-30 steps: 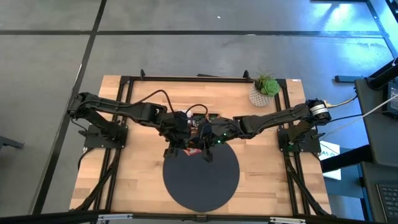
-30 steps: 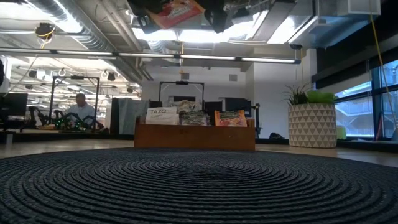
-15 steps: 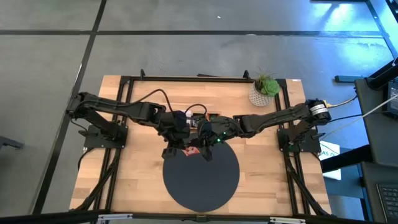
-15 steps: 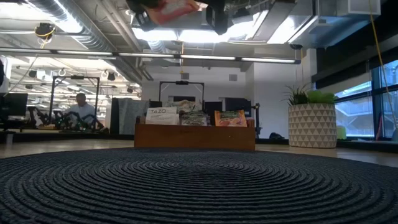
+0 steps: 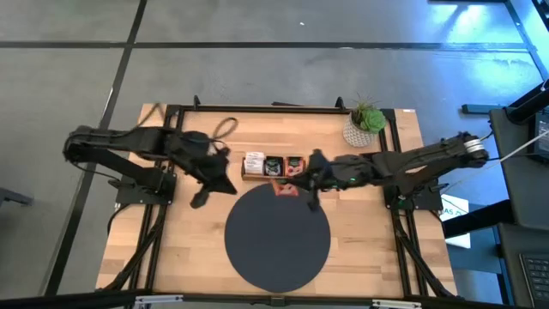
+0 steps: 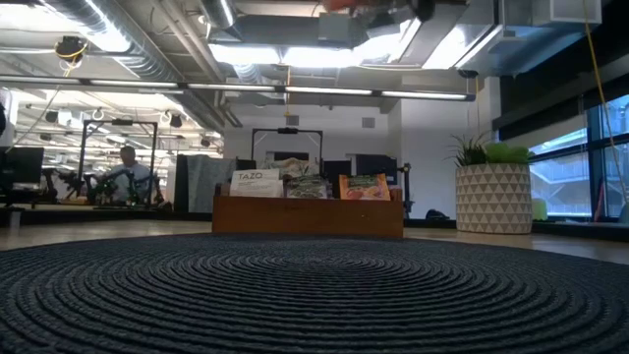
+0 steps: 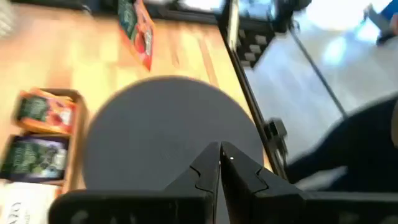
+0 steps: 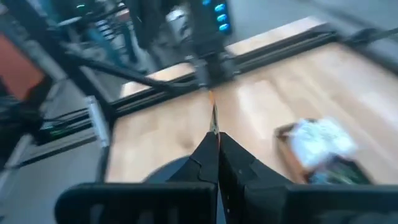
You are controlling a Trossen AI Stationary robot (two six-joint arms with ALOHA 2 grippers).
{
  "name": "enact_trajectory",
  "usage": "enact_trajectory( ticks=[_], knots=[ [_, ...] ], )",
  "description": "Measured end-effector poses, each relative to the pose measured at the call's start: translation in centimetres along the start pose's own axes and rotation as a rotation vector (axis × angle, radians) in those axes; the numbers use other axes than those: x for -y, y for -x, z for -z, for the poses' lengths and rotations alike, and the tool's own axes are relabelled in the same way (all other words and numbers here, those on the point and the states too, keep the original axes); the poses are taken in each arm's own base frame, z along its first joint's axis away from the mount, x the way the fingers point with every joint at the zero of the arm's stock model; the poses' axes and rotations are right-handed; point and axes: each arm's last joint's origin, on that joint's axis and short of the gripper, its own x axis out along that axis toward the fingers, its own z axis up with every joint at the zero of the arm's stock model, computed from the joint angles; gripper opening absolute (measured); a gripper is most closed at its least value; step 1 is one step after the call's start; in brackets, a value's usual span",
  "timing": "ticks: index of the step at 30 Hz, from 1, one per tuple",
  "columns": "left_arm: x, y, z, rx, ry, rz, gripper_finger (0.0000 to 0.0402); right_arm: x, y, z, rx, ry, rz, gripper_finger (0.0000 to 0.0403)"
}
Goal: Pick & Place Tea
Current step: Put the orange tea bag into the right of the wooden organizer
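A: State the build of the two arms as seen from above.

B: Both are dark, slender, jointed arms. Each is mounted on a black base block fixed to a black rail frame at its own side of the light wooden worktop [image 5: 360,240].

A: Cabling?

B: A dark cable loops above the left arm near its forearm. The right arm carries a pale metallic cylinder at its outer joint.

A: End fittings?

B: The left pincer [image 7: 219,163] and the right pincer [image 8: 215,149] each show two matte black, wedge-shaped fingers tapering to a point.

Dark round mat [image 5: 277,242] front; potted plant [image 5: 364,125] at far right corner.
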Motion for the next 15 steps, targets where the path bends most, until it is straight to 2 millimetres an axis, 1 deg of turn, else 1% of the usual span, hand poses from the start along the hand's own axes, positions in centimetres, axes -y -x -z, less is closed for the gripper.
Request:
enact_trajectory(
  ticks=[2,3,5,8,11,13,15],
  knots=[
    [0.0,1.0,0.5,0.085,0.007,-0.026,0.0011,0.5,1.0,0.8,0.052,-0.003,0.056,0.0002],
    [0.0,1.2,0.9,0.116,0.008,-0.028,0.0012,0.9,1.4,1.5,0.065,-0.001,0.086,0.0002],
    [0.1,1.7,1.5,0.213,-0.012,-0.009,0.0014,1.8,1.6,2.8,0.133,-0.010,0.113,0.0002],
    [0.0,2.0,2.4,0.354,-0.036,0.026,0.0015,3.5,1.0,5.6,0.201,0.018,0.116,0.0001],
    [-0.3,1.8,3.2,0.445,-0.047,0.030,0.0012,5.6,-0.1,8.4,0.220,0.052,0.144,0.0001],
    [-0.6,1.7,3.7,0.464,-0.032,0.032,0.0011,7.3,-0.6,10.4,0.193,0.057,0.187,0.0002],
    [-0.8,1.7,3.8,0.497,-0.008,0.036,0.0010,8.6,-1.1,11.6,0.193,0.031,0.219,0.0003]
  ],
)
